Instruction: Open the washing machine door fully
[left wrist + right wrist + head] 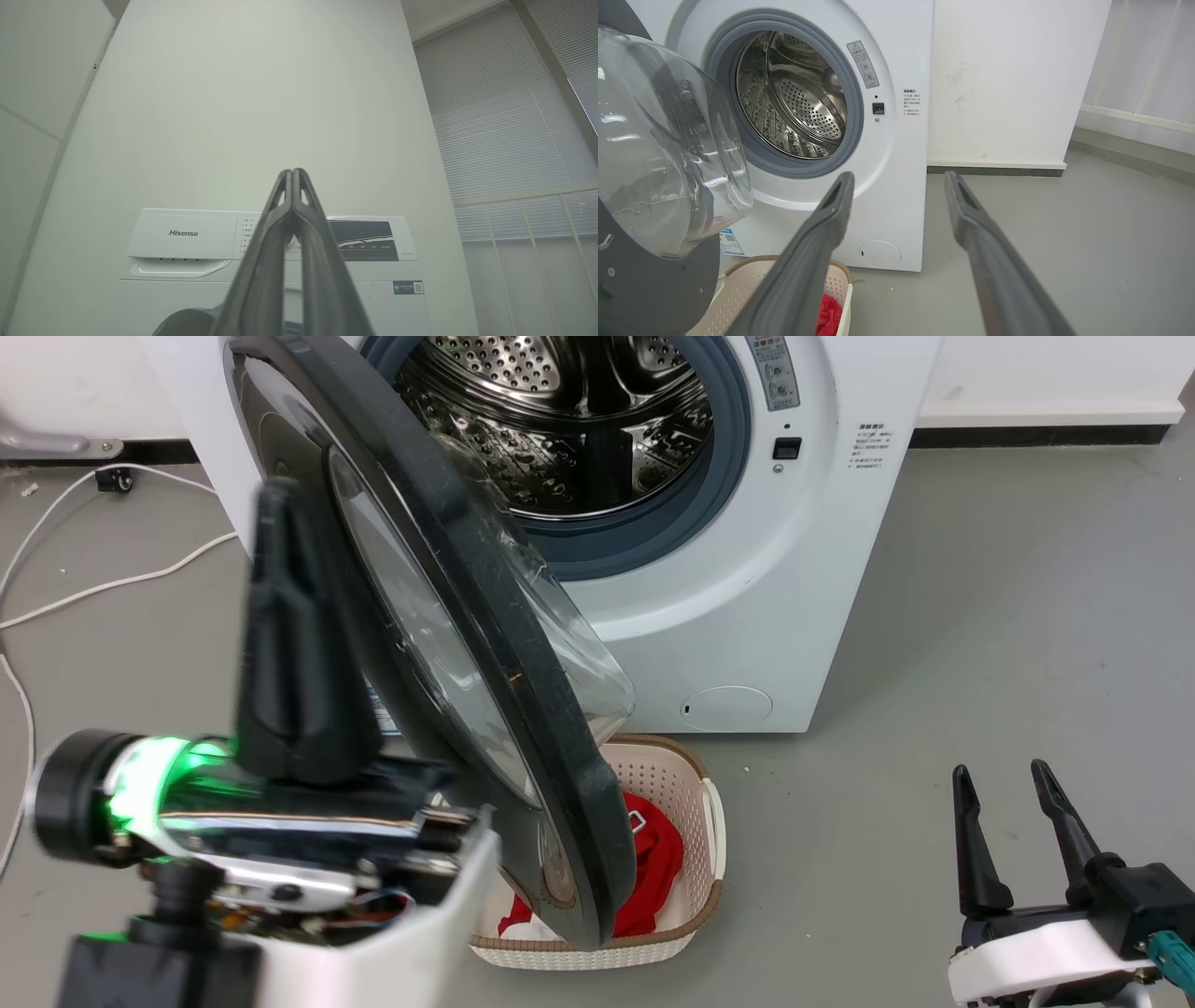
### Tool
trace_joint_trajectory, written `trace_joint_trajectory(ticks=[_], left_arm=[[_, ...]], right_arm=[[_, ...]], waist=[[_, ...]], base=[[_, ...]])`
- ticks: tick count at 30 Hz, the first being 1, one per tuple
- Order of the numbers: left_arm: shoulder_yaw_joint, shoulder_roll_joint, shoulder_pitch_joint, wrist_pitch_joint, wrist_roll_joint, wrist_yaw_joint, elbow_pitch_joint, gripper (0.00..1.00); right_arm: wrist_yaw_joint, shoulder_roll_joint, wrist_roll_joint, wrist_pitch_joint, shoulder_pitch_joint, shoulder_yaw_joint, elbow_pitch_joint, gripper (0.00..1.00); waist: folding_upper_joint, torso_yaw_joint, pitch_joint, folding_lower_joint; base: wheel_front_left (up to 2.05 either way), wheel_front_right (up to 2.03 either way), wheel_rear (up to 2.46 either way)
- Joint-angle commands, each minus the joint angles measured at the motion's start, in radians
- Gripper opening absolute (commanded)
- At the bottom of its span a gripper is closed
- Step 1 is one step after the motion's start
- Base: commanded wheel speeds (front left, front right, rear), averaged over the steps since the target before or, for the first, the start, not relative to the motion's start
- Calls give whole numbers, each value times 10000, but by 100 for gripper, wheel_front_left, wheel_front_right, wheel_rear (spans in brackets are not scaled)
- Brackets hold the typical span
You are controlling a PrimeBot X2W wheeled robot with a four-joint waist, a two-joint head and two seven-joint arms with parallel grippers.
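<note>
The left gripper (292, 173) points upward, its two dark fingers pressed together, just left of the large round glossy black washing machine door (485, 616) with its clear glass bowl; contact with the outer face cannot be told. The door stands swung partway out from the white boxy front-loading washing machine (822, 569) — its lower rim above a cream perforated plastic laundry basket (695, 896). The right gripper (1001, 773) sits low at near right, fingers apart, with bare grey floor (980, 644) around it.
</note>
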Motion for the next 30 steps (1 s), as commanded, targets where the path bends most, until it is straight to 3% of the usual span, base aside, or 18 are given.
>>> trace_joint_trajectory(ticks=[1, 7, 15, 23, 30], left_arm=[[-377, -2, -72, -18, -72, -162, -105, 0], [-1946, 1, 295, -7, -440, -878, 375, 0], [-3920, 77, 1186, 1192, -1171, -1504, 1617, 0], [-4258, 597, 2416, 2484, -1197, -1102, 2625, 0], [-4062, 744, 2680, 2403, -1306, -844, 3325, 0]], right_arm=[[-10, 25, -6, -25, -160, -11, 32, 100], [-10, 25, 58, -26, -102, -25, 58, 100], [-10, 24, 140, -24, -53, 5, 93, 100], [-10, 22, 173, 10, 102, 28, 111, 100], [-10, 23, 220, 47, 152, 65, 69, 100]], waist=[[0, -4, -14, 0], [0, 29, -66, 0], [0, 98, -86, 0], [0, 183, -135, 0], [0, 268, -106, 0]], base=[[0, 0, 0], [0, 0, 0], [0, 0, 0], [0, 0, 0], [0, 0, 0]])
